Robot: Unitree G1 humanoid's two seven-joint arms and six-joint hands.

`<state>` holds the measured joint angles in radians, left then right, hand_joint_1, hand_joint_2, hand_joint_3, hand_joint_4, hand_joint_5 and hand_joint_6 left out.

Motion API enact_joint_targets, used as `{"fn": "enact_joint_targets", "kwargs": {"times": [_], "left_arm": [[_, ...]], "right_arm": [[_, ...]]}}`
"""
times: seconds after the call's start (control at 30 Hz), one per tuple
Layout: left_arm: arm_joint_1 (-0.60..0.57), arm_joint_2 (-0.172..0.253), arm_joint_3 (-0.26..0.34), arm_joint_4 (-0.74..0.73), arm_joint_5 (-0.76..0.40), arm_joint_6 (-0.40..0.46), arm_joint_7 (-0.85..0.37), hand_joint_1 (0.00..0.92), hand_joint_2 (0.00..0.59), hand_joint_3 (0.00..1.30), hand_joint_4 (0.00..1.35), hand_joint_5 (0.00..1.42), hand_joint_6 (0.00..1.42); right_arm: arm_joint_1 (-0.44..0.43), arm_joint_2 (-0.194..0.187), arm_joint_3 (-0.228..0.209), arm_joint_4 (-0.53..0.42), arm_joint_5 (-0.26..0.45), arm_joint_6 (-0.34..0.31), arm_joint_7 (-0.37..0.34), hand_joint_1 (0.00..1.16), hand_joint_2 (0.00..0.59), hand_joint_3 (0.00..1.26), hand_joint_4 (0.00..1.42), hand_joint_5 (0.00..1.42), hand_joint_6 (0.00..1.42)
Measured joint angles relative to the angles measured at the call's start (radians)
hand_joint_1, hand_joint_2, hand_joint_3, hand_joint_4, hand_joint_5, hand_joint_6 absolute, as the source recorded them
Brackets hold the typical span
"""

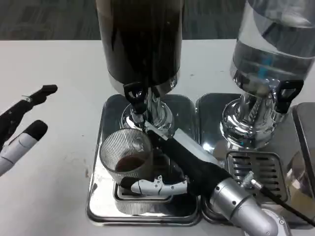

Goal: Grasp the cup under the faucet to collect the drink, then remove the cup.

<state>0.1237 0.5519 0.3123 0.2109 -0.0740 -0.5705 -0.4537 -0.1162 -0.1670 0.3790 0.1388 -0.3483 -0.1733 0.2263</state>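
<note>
White table (54, 69) ran across the scene, with dark carpet (44, 19) beyond its far edge. Two steel trays sat side by side on it. On the left tray (106, 206) stood a dispenser (140, 39) full of dark drink, its black-handled faucet (136, 96) pointing down at the front. On the right tray (209, 105) stood a second dispenser (270, 44) of clear liquid with its own black tap (288, 93) and a slotted grate (261, 169) in front of it.

The cup (125, 152), ribbed and clear, stood on the left tray just below the faucet, upright, with a little dark drink in the bottom. The right hand (172, 164) reached in from the lower right, its silver forearm crossing the seam between the trays. Its fingers (152, 187) were open around the cup, one white finger curling along the base at the near side and the black part beside the cup's right wall.

The left hand (22, 128) hung over the bare table at the left edge, well apart from the trays, holding nothing, its fingers spread apart
</note>
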Motion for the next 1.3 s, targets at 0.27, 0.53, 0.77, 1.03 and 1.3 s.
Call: {"fn": "enact_joint_targets", "kwargs": {"times": [0.27, 0.53, 0.77, 1.03, 1.3], "left_arm": [[0.0, 0.0, 0.0, 0.0, 0.0, 0.0, 0.0, 0.0, 0.102, 0.18, 0.11, 0.1, 0.04], [0.0, 0.0, 0.0, 0.0, -0.001, 0.0, 0.0, 0.0, 0.113, 0.17, 0.11, 0.1, 0.05], [0.005, 0.001, 0.0, 0.0, -0.001, 0.001, 0.0, 0.0, 0.123, 0.17, 0.11, 0.1, 0.06], [0.005, 0.009, 0.0, 0.0, -0.002, 0.002, 0.0, 0.0, 0.131, 0.17, 0.11, 0.1, 0.06], [0.005, 0.009, -0.001, 0.0, -0.002, 0.002, 0.0, 0.0, 0.138, 0.17, 0.11, 0.1, 0.06]], "right_arm": [[0.0, 0.001, 0.007, 0.0, -0.031, 0.01, -0.027, 0.69, 0.181, 0.0, 0.0, 0.0, 0.09], [0.006, 0.013, 0.016, -0.001, -0.044, 0.012, -0.057, 0.69, 0.182, 0.08, 0.03, 0.11, 0.18], [0.019, 0.028, 0.025, -0.001, -0.062, 0.012, -0.107, 0.7, 0.187, 0.18, 0.16, 0.23, 0.3], [0.042, 0.04, 0.037, -0.002, -0.105, -0.008, -0.175, 0.7, 0.195, 0.25, 0.25, 0.33, 0.4], [0.064, 0.042, 0.033, -0.001, -0.106, -0.023, -0.215, 0.72, 0.2, 0.3, 0.33, 0.4, 0.47]]}}
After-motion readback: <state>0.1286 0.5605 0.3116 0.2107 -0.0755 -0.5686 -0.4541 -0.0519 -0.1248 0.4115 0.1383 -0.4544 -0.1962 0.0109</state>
